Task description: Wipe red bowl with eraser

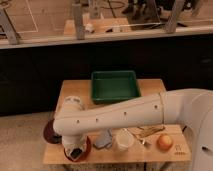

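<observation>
White plastic covers the robot arm (125, 117), which reaches across the camera view from the right edge toward the lower left, bending down at its rounded elbow above the front left corner of the light wooden worktop (75, 90). The end effector (76, 152) hangs from that bend, directly over the red bowl (86, 149), with its fingers pressed together on a small dark block, the eraser (76, 154); whether the block touches the bowl's inner surface cannot be told. Only the right and front rim of the red bowl shows, the rest being hidden by the arm. The bowl stands at the front left edge of the worktop. Just to its left, half covered by the arm, lies a darker maroon dish (49, 132) that overhangs the worktop's left side. To the right of the bowl a blue-grey sponge (103, 140) stands close by, then a white cup (124, 139), upright and open at the top. Further right lie some yellowish utensils (150, 132), and near the front right corner an orange fruit (164, 142). A green rectangular tray (114, 85) sits at the back middle of the worktop, well apart from the bowl. Behind the worktop runs a dark wall with a rail along its top
</observation>
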Motion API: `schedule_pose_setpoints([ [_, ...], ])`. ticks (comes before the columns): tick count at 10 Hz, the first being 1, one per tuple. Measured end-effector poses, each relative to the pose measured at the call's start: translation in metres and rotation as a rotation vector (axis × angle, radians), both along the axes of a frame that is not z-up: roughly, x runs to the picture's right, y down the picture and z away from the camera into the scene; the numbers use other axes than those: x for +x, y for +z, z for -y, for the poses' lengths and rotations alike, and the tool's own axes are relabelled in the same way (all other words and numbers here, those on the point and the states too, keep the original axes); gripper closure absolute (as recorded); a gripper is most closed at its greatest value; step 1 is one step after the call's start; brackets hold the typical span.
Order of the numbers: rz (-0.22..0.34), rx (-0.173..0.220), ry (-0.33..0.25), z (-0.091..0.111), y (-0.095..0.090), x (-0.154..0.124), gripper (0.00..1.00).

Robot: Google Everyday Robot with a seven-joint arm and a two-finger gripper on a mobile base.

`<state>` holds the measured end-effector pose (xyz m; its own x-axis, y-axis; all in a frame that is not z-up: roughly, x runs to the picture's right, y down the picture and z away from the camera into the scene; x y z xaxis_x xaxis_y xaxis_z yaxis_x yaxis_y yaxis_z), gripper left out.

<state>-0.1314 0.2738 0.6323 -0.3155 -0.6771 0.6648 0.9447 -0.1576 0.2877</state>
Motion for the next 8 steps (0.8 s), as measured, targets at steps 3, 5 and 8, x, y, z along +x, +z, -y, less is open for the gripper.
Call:
schedule_pose_setpoints([
  [3, -0.029, -0.028, 0.01, -0.014, -0.001, 0.027, 0.85],
  [5, -0.072, -0.025, 0.036, -0.011, 0.005, 0.049, 0.85],
  [8, -0.113, -0.009, 0.069, 0.002, 0.016, 0.06, 0.85],
])
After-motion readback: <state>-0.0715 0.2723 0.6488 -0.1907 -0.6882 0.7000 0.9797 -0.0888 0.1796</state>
